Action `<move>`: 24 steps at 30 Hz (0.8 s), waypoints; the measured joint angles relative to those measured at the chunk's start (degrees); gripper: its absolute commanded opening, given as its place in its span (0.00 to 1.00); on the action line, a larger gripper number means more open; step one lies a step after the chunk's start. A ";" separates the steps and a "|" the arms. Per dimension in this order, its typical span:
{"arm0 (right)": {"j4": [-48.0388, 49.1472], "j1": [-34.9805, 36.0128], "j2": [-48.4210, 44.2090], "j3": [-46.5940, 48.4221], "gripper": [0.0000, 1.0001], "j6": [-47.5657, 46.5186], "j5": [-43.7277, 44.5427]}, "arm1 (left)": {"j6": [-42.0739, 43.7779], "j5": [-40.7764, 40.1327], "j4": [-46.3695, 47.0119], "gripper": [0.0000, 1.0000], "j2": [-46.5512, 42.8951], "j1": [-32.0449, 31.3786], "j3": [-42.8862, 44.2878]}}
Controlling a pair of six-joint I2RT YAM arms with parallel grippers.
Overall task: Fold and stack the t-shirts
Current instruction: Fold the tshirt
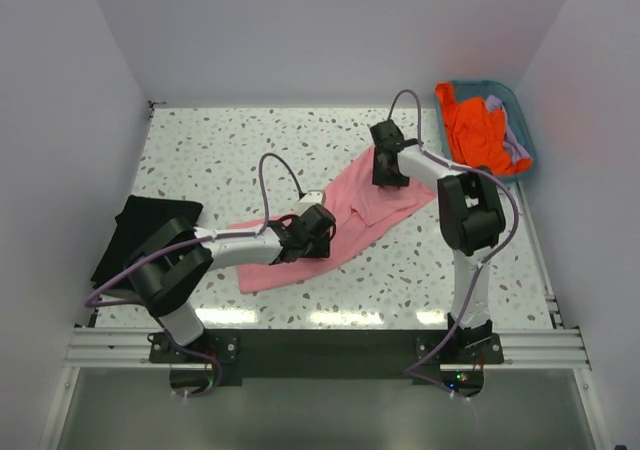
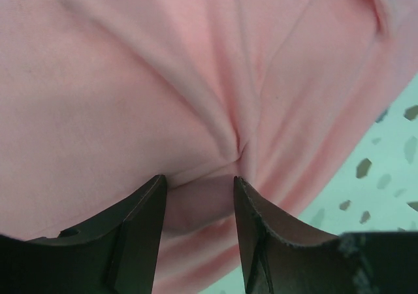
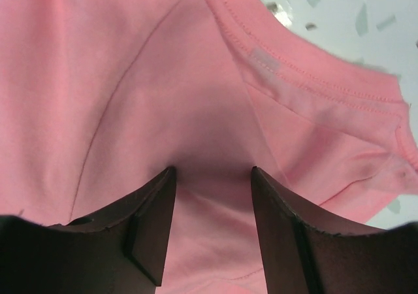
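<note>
Far left on the table [image 1: 220,140], a black shirt [image 1: 140,232] in a dark heap, right beside the left arm. At centre, a pink shirt [image 1: 360,205], spread out with its long axis slanting from near-left to far-right. On its near-left half, the left gripper [image 1: 312,232], pressed down, jaws parted with cloth between, puckers running in to them. At the far-right end, beside the collar [image 3: 307,72], the right gripper [image 1: 388,170], jaws parted with cloth between; cannot tell whether gripping or merely resting. Far right, a basket [image 1: 525,120] holding an orange shirt [image 1: 478,130] and a lavender shirt [image 1: 515,148]. Probably a fold along that slant next, one arm serving each end.
</note>
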 measured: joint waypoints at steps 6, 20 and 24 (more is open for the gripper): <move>-4.35 1.46 7.04 11.61 0.55 -2.43 0.02 | -6.51 5.62 4.68 0.50 -0.79 -1.60 -1.97; -7.74 3.39 15.02 26.40 0.78 -7.45 1.86 | -6.71 12.37 0.85 0.62 0.04 1.86 4.44; -8.35 3.39 14.49 27.93 0.84 -8.57 3.63 | -2.43 9.16 -3.67 0.64 -2.29 3.21 6.25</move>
